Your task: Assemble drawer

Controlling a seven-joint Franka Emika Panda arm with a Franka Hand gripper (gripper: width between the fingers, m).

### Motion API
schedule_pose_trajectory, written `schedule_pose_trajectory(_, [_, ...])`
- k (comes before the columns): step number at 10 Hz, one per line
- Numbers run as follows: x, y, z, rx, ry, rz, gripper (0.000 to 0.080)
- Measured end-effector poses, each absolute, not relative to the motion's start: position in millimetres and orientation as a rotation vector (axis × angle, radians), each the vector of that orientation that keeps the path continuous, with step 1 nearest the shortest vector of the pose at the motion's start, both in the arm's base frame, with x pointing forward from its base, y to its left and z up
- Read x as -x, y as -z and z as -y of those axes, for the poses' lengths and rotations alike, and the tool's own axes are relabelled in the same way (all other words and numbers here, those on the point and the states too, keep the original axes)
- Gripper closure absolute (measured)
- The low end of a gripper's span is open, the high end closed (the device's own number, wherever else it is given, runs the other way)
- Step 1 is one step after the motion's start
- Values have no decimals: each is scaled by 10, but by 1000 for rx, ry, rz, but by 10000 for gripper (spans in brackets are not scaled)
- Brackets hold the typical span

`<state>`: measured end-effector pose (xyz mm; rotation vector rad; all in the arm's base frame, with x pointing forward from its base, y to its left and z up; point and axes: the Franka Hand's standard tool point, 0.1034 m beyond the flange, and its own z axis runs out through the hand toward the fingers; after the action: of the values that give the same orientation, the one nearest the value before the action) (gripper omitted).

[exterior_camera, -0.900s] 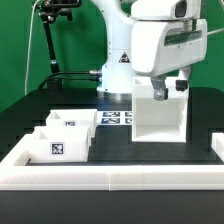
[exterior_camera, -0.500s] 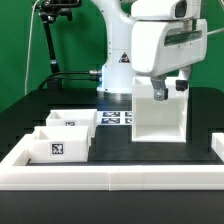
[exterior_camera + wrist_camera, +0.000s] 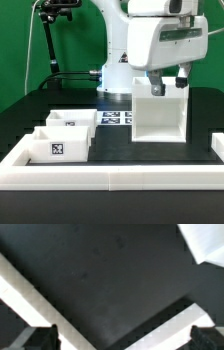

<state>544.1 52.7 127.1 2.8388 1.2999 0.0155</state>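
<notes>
The drawer's tall white hollow shell [image 3: 158, 118] stands upright on the black table at the exterior view's right. Two small open-top white trays, one [image 3: 72, 122] behind the other [image 3: 58, 146], sit at the exterior view's left, each with a square tag. My gripper [image 3: 168, 90] hangs in front of the shell's upper part, open and empty. In the wrist view the gripper [image 3: 122, 339] shows two dark fingertips [image 3: 40, 336] far apart with nothing between them. Below them are white rim edges [image 3: 30, 291] and dark surface.
The marker board [image 3: 113, 118] lies flat behind the trays, beside the shell. A low white rim [image 3: 110, 178] borders the table's front and sides. The robot's base [image 3: 118, 70] stands at the back.
My gripper has stayed in front of the shell's upper part. The shell and trays have not moved.
</notes>
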Motion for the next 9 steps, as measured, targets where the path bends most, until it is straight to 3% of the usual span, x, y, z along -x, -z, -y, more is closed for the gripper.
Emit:
schedule_pose_trajectory(4, [-5109, -1471, -688, -3002, -10, -813, 150])
schedule_pose_trajectory(9, [-5025, -1490, -781, -3028, 13, -720, 150])
